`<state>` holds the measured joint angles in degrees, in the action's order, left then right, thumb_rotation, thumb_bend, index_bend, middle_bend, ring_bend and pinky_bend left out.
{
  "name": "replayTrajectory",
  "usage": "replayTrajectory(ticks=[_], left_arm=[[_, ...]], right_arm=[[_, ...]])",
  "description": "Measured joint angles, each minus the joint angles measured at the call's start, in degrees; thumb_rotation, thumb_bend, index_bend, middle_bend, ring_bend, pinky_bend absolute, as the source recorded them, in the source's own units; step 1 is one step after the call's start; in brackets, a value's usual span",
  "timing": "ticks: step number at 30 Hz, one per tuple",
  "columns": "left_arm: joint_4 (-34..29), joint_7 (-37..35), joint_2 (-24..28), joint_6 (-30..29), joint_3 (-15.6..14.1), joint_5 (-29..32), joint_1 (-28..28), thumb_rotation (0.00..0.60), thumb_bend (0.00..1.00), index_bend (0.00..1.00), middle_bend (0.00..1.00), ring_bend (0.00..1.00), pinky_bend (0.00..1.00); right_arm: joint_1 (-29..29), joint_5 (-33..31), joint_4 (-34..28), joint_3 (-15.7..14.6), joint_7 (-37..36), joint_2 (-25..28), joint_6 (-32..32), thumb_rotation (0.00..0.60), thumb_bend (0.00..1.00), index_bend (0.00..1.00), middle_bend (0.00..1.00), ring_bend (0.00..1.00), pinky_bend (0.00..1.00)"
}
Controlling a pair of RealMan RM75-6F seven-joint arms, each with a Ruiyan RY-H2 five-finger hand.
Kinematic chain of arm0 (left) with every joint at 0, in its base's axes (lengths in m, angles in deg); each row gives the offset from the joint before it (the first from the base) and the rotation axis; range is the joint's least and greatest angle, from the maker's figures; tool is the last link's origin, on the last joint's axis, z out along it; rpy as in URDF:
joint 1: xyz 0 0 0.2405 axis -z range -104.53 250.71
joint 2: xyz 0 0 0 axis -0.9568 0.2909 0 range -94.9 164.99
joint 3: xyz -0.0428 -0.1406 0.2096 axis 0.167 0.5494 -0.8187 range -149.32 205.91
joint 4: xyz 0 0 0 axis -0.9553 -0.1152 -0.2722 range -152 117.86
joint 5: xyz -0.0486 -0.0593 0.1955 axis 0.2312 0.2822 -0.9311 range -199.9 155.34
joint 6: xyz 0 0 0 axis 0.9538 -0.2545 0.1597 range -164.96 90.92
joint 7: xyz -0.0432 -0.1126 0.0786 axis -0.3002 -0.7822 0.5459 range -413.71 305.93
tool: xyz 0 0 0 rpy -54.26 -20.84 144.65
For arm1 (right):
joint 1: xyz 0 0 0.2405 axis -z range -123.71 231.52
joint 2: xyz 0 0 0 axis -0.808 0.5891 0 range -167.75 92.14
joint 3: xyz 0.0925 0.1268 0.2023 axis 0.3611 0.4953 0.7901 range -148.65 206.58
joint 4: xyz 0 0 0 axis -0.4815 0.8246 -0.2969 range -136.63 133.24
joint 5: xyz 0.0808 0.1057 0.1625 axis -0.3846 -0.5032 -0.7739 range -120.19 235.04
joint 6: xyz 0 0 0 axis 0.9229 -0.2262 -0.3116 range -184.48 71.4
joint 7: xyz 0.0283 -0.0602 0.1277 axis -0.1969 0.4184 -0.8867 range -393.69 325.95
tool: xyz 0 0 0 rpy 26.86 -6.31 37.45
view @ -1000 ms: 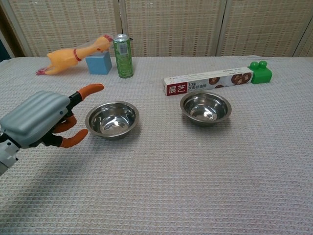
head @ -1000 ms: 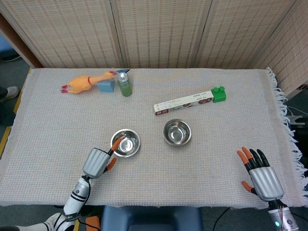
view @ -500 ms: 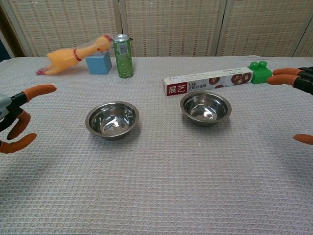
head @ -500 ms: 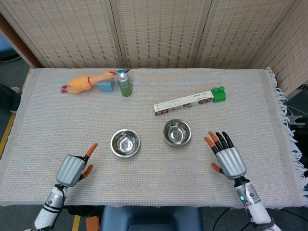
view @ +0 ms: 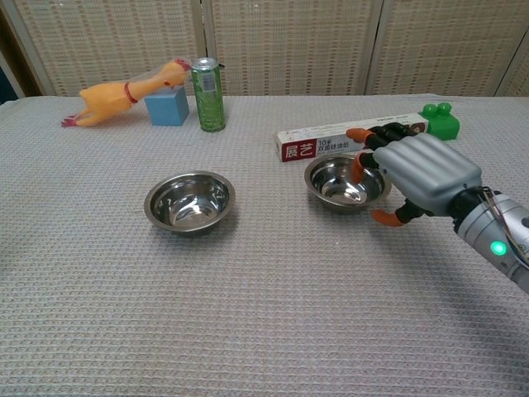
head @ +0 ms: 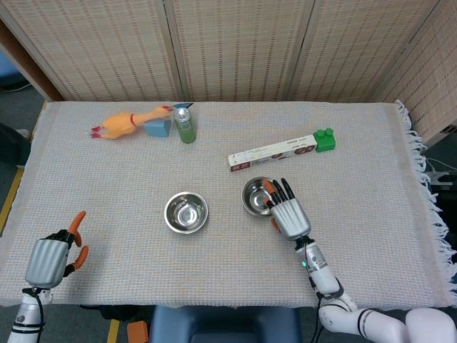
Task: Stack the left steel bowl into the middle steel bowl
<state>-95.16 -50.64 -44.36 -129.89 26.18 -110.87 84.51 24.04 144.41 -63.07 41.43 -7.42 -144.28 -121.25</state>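
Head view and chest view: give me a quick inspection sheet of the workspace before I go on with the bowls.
Surface: table under a woven grey cloth, fringe along its right edge.
Job's things: left steel bowl and middle steel bowl stand apart, both upright and empty, not yet stacked.
Clutter: rubber chicken, blue block, green can, long box, green brick, all along the far side.
Hands: right hand at the middle steel bowl's right rim, fingers reaching over it, holding nothing; left hand near the front-left corner, fingers apart, empty.
Cables: nothing seen on the table.
Surroundings: woven screen panels behind the table.
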Motion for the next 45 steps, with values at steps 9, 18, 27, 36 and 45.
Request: replayTrajectory(ticks=[9,18,27,36,45], left_arm=[[-0.54,-1.21,1.17,0.64,1.43,-0.23,-0.68,0.600,0.40,0.00,0.55,0.48,0.66],[-0.68,-0.94,1.28,1.21,1.81,-1.40,-1.06,0.600,0.40,0.00,0.55,0.48,0.66],[-0.94,-1.58,1.63,1.48,2.15,-1.80,-1.32,0.600,0.40,0.00,0.55,0.48,0.66],[-1.73,-3.68,3.01,1.06,2.69,-2.31,-1.94,0.600,0.40,0.00,0.55,0.48,0.66],[-2.34,-5.66,4.12,0.71,3.21,-2.60,-2.49,0.600,0.40,0.00,0.55,0.48,0.66]], right_arm=[[-4.93,-2.04,10.24,0.72,-2.59,-7.98,1.15,0.600,0.40,0.75,0.01,0.00,0.00],[-4.88,-0.27,8.39,-0.75,-5.66,-7.28,-3.97,0.600,0.43,0.80,0.04,0.00,0.00],[-5.33,0.79,-0.68,-1.18,-5.86,-4.85,-5.47,0.600,0.43,0.77,0.04,0.00,0.00],[-11.06,-4.03,-8.83,2.64,4.01,-8.96,0.77,0.600,0.43,0.76,0.04,0.00,0.00],[-15.43,-9.15,-3.20,5.69,5.31,-16.65,4.12,0.600,0.43,0.68,0.04,0.00,0.00]])
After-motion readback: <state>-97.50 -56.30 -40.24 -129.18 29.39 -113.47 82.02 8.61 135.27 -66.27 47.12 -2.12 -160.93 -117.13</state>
